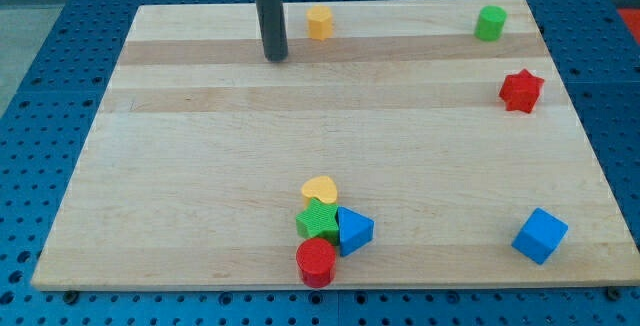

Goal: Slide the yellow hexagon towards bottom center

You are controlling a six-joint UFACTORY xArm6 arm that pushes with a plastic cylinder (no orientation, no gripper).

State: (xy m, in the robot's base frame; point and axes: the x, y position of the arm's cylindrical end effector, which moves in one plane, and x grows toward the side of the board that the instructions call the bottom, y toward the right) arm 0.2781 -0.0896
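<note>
Small yellow plastic hexagon block (319,23) sits at 12 o'clock on the pale wooden table (200,166). My tip (276,58) rests just at its 8 o'clock, apart. No claw fitted; nothing held. Looks light, rigid, likely slides easily; push its far face toward 6 o'clock.

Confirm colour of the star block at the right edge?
Red. The star shows clearly in the camera view.

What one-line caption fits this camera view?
My tip rests just left of the yellow hexagon near the board's top edge, not touching it.
</note>
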